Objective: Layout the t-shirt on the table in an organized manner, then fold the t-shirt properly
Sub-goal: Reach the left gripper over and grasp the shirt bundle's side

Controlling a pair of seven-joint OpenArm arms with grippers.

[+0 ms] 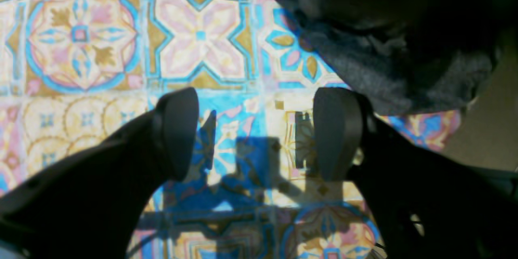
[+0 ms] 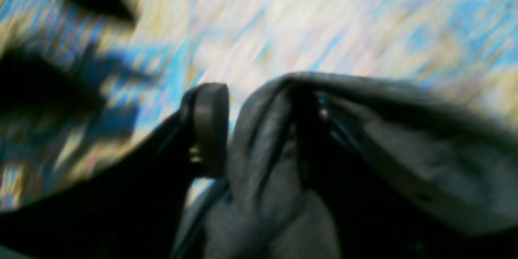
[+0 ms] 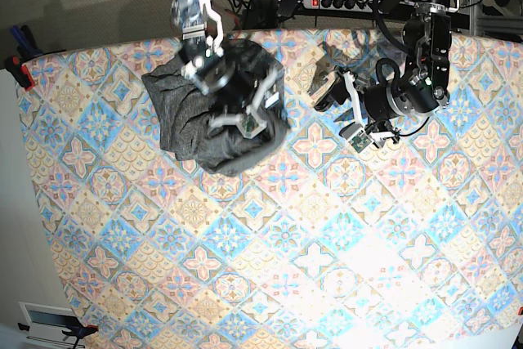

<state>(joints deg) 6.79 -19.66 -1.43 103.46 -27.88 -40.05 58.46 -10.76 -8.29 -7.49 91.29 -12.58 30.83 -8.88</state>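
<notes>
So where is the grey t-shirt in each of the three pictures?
Left wrist view: the t-shirt bunches in the upper right corner.
Right wrist view: it fills the lower right, blurred, beside the right gripper.
Base view: crumpled at upper left.
Shared landmark: the patterned table.

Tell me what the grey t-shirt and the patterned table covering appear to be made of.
The crumpled dark heather-grey t-shirt looks like soft matte knit, probably cotton jersey: flecked surface, limp folds. The table's pastel diamond-tile floral cover seems printed cloth or possibly vinyl; it lies flat and brightly lit, so the material stays uncertain.
</notes>
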